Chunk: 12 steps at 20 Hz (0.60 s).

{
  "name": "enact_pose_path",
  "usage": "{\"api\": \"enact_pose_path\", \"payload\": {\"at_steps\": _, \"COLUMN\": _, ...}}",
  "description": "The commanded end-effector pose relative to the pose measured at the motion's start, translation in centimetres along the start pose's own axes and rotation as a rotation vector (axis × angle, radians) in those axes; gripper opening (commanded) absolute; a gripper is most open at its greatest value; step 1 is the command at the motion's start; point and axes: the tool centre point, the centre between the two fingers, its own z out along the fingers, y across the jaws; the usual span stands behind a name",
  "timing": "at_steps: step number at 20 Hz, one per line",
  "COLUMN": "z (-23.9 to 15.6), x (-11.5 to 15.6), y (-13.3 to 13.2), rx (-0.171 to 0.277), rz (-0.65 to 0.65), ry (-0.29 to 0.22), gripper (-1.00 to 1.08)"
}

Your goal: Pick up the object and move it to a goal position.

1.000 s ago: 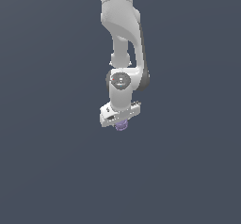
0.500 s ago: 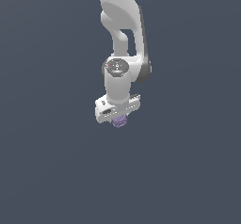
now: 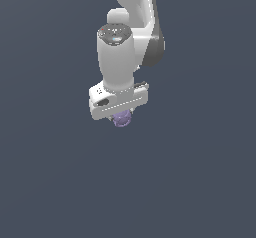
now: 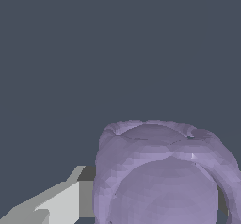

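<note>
Plain dark grey-blue backdrop throughout; pale purple object (image 3: pixel 121 118) seen protruding beneath white gripper (image 3: pixel 120 116), clamped between fingers (image 4: pixel 66 200); fingers pressed against object in wrist view.

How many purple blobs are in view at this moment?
1. The purple blob sits directly beneath the white gripper, partly hidden by it in the exterior view; the wrist view shows it close up. No others visible.

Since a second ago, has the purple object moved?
Yes. Held in the gripper, the purple object has shifted slightly toward the exterior view's left and up, judged against the frame; the plain background offers no fixed landmark.
</note>
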Motion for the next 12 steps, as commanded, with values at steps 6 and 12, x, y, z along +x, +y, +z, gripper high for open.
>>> {"api": "enact_pose_path", "payload": {"at_steps": 6, "z": -7.9, "x": 0.9, "y": 1.8, "rx": 0.001, "rz": 0.000, "ry": -0.001, "gripper": -1.00}}
{"api": "enact_pose_path", "payload": {"at_steps": 12, "z": -13.5, "x": 1.6, "y": 3.2, "rx": 0.001, "rz": 0.000, "ry": -0.001, "gripper": -1.00}}
